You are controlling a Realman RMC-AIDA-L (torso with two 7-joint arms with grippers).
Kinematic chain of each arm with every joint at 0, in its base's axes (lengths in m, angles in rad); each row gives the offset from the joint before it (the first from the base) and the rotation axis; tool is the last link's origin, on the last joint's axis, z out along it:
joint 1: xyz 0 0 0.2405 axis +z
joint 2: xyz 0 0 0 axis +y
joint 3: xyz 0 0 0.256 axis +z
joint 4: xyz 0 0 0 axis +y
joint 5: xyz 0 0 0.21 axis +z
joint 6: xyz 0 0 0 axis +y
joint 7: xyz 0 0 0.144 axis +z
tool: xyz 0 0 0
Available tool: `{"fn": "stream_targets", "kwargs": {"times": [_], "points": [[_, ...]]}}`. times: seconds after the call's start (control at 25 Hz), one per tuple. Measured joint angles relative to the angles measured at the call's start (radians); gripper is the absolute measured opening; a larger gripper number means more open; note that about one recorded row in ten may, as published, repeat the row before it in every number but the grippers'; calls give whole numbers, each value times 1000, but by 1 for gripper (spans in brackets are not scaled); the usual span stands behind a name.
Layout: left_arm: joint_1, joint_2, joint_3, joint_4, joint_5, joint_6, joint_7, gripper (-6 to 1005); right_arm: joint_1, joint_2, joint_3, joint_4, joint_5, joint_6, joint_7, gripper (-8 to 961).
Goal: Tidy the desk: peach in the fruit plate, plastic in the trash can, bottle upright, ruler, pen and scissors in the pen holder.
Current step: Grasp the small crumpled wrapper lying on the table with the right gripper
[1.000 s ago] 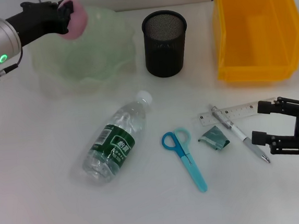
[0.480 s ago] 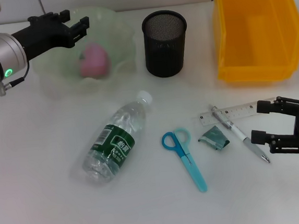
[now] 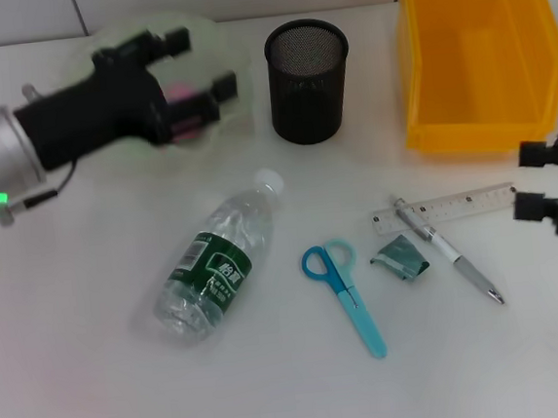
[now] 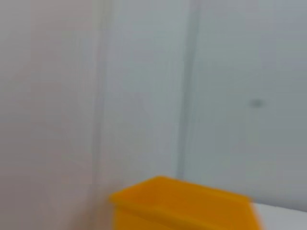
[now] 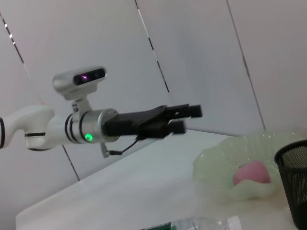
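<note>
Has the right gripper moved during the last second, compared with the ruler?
Yes. The right gripper has drawn back toward the robot's right, off the pen and past the end of the ruler, fingers open.

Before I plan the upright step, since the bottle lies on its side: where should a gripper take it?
Grip the water bottle across its body at the green label, coming from above. It lies flat, white cap toward the pen holder, with bare table on both sides.

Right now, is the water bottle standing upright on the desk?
No. In the head view the bottle lies on its side on the desk, its white cap pointing toward the pen holder.
</note>
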Motion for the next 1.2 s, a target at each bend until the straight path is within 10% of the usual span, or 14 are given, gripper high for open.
{"fn": "stream_targets", "kwargs": {"times": [0.36,0.8,1.2], "points": [[87,1,42,-123,19,259,214,813,136,-13,-294,-493,-241,-27,573,820],[102,3,38,-171,20,274,225,813,230,13,-787,-486,-470,157,822,819],[104,3,43,-172,20,270,226,813,274,15,-951,-341,-470,328,918,814]]}}
